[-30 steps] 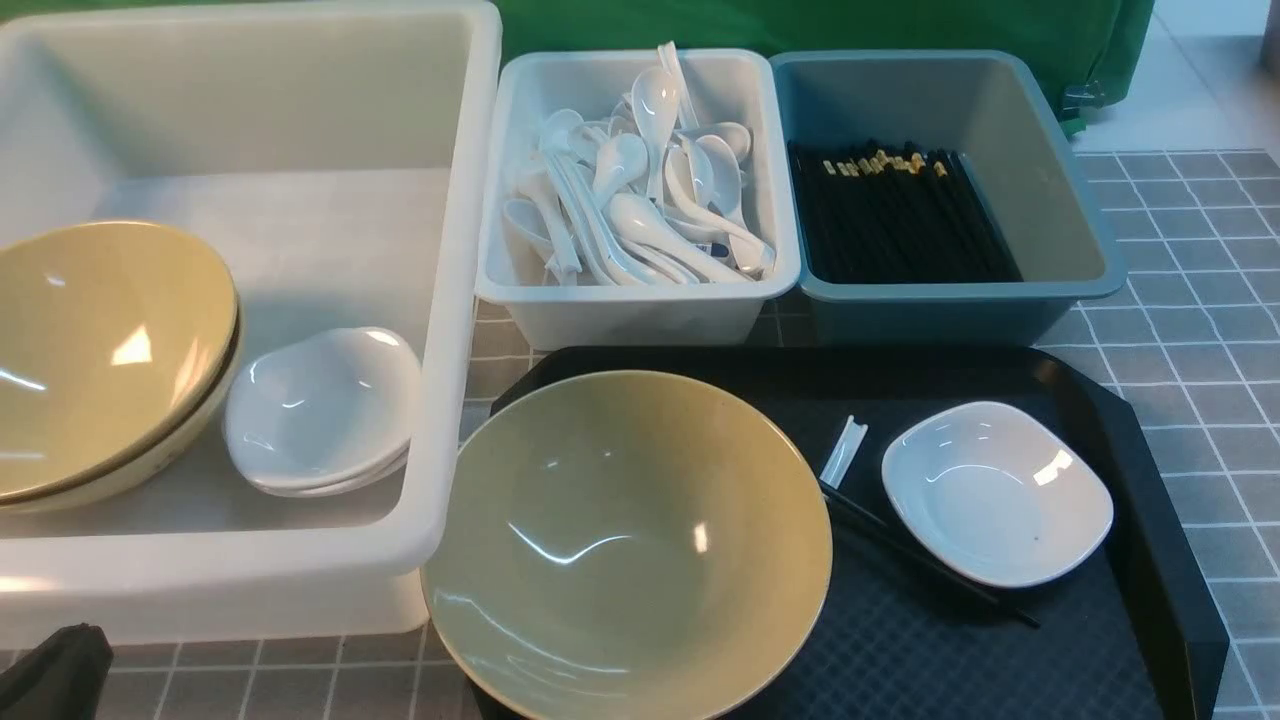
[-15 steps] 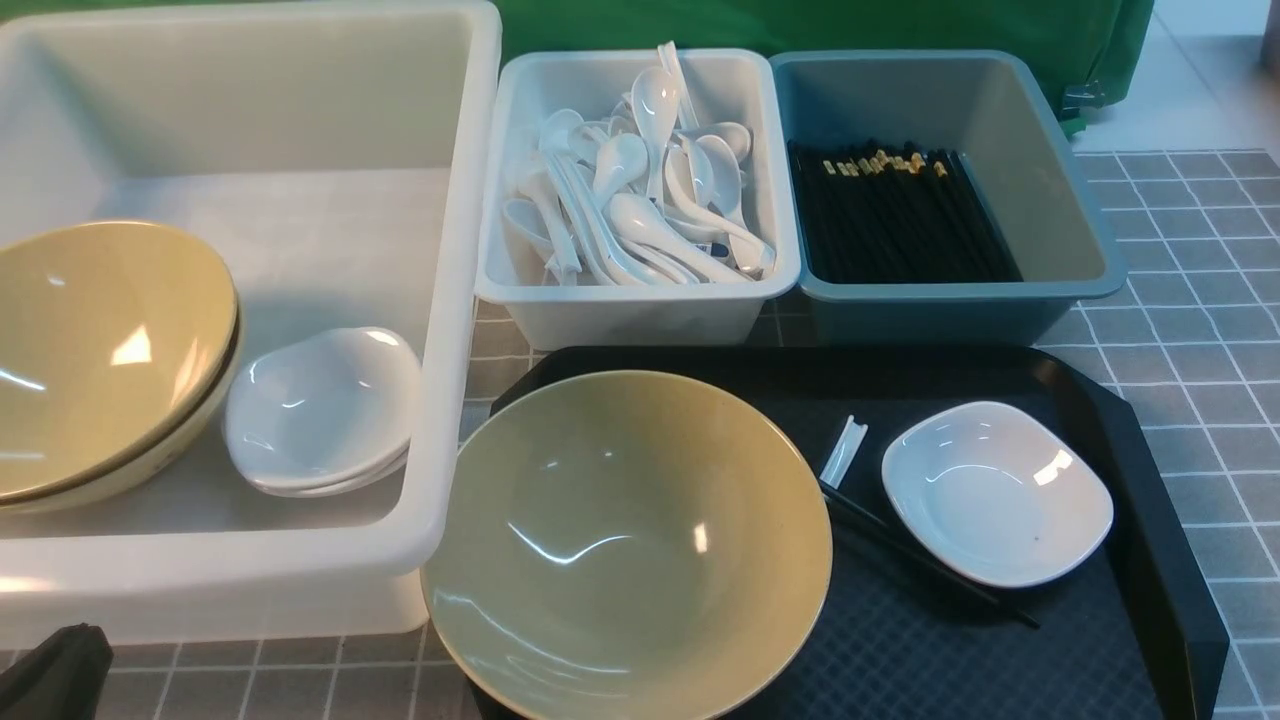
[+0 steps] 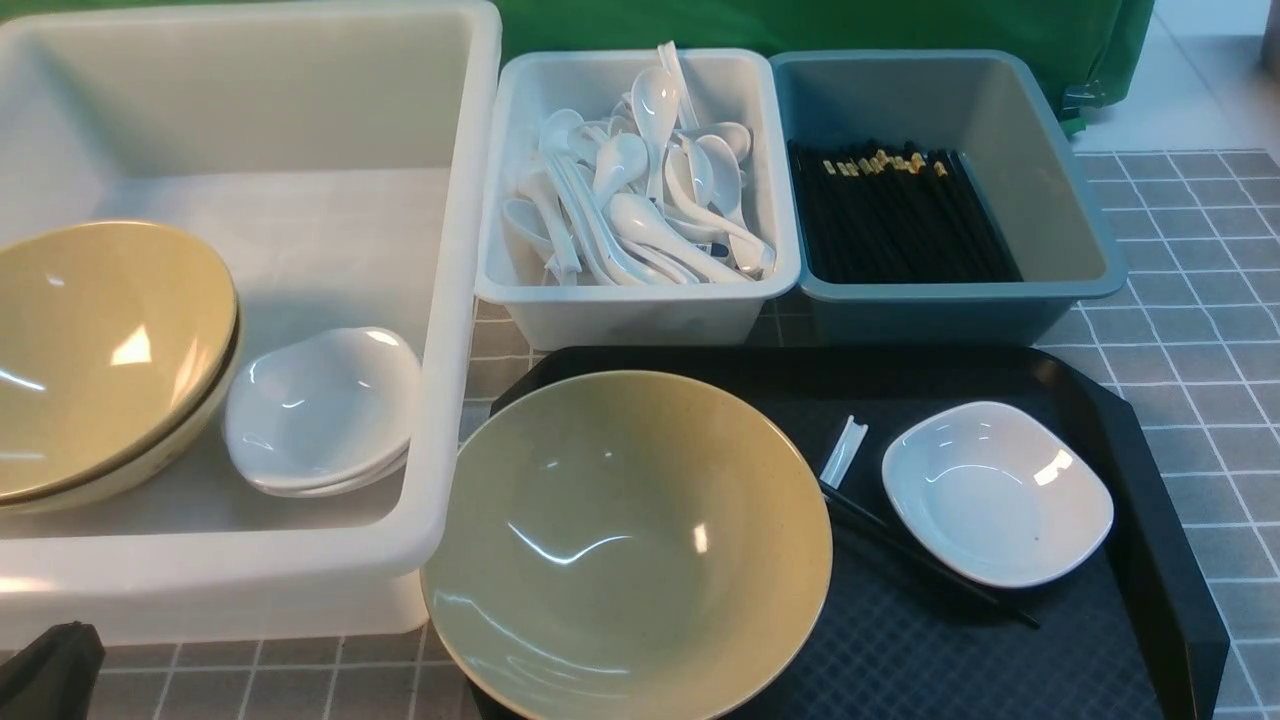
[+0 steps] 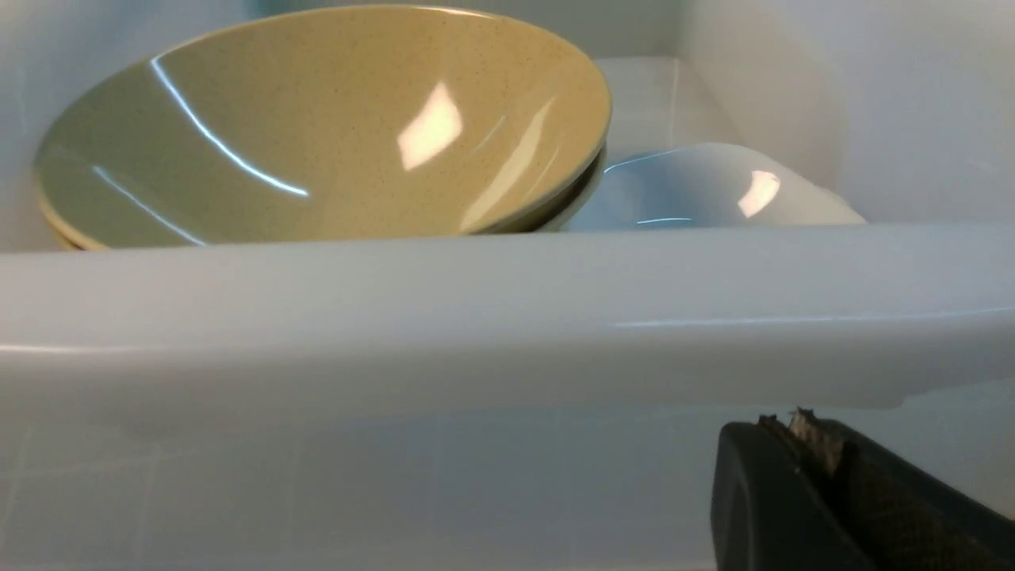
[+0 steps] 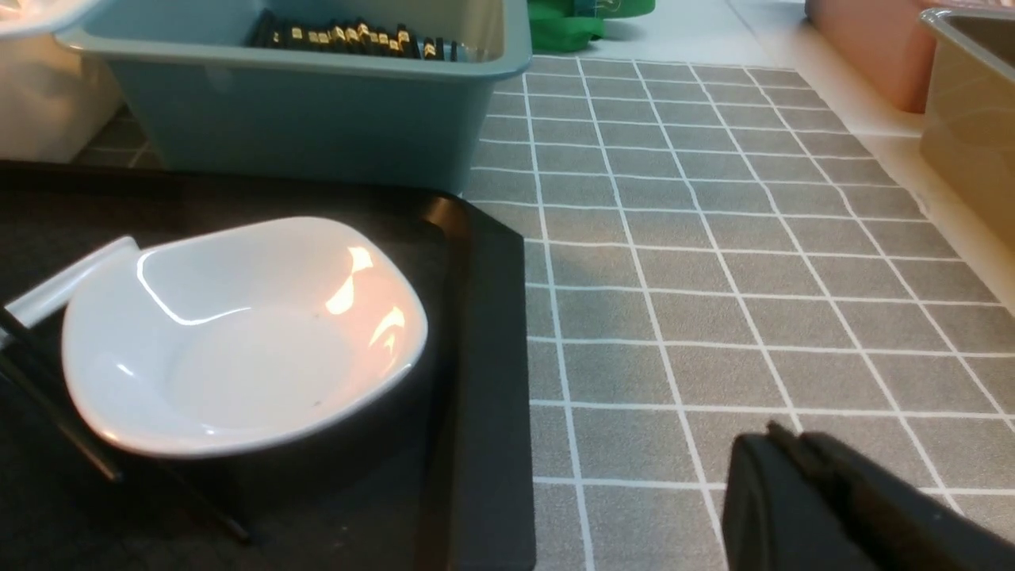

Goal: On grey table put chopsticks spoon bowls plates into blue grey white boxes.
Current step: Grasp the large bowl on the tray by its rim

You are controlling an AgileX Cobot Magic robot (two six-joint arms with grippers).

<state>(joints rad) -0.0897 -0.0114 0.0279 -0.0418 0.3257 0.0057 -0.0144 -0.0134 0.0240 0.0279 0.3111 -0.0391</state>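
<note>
On the black tray (image 3: 1150, 480) sit an olive-yellow bowl (image 3: 625, 545), a small white plate (image 3: 997, 492), a white spoon (image 3: 843, 452) with only its handle showing, and black chopsticks (image 3: 930, 562). The plate also shows in the right wrist view (image 5: 238, 333). The large white tub (image 3: 440, 300) holds stacked bowls (image 3: 100, 350) and stacked plates (image 3: 320, 405). The grey-white box (image 3: 640, 310) holds several spoons; the teal-blue box (image 3: 950, 310) holds chopsticks. My left gripper (image 4: 793, 424) is shut and empty, low by the tub's near wall (image 4: 507, 317). My right gripper (image 5: 781, 440) is shut and empty over the grey table (image 5: 714, 262), right of the tray.
A green cloth (image 3: 800, 25) hangs behind the boxes. A pink bin (image 5: 864, 47) and a tan bin (image 5: 971, 111) stand off the table's far right edge.
The left gripper's dark tip at the bottom left of the front view has barely moved. Nothing else has moved.
</note>
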